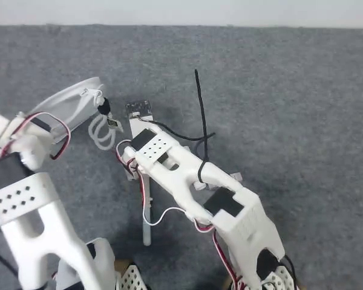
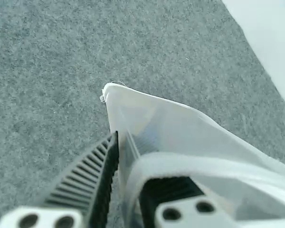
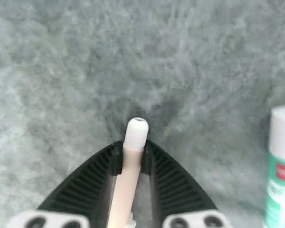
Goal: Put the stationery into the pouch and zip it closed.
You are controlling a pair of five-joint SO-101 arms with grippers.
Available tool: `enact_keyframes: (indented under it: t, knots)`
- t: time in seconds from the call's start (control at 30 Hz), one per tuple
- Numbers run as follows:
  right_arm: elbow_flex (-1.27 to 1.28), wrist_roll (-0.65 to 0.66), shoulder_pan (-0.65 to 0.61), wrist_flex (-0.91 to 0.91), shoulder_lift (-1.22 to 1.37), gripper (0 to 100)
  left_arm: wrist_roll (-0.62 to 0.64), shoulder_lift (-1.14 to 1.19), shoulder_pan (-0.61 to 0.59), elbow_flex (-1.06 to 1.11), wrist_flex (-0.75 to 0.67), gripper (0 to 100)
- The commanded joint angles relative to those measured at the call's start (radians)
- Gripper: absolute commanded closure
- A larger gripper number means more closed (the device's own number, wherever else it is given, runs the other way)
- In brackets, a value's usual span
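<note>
The left gripper (image 2: pixel 133 159) is pressed together on the edge of the pouch (image 2: pixel 180 128): one black finger lies outside the clear plastic and the other shows through it from the far side. In the high view the pouch (image 1: pixel 72 103) is held up off the grey mat (image 1: pixel 290 90) at the left, with its pale rim facing the middle of the table. A couple of white loops (image 1: pixel 100 133) hang from the end nearest the other arm.

The right gripper (image 3: pixel 133 147) pinches a beige pen (image 3: pixel 128 171) between its two ribbed fingers, and the pen's rounded white end pokes out just past the tips, towards the mat. From above, the pen (image 1: pixel 146 226) runs out from under that arm towards the near edge. I can't tell whether it touches the mat.

A white and green tube (image 3: pixel 280 166) lies on the mat just beside the right gripper. In the high view the tube (image 1: pixel 139 121) sits mostly hidden under the right arm. A black cable (image 1: pixel 201 109) stands up from that arm.
</note>
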Motion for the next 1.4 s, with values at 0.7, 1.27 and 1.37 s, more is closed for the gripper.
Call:
enact_keyframes:
  t: [0.7,1.27,1.37]
  knots:
    - [-0.014,0.017,0.062,0.372,-0.493,99.2,0.012,-0.011,0.198,-0.038,-0.008,99]
    - [-0.012,0.017,0.062,0.549,-0.727,99.2,-0.037,-0.012,0.279,-0.027,0.003,99]
    - [-0.012,0.017,0.062,0.573,-0.771,99.2,-0.037,-0.012,0.279,-0.027,0.003,99]
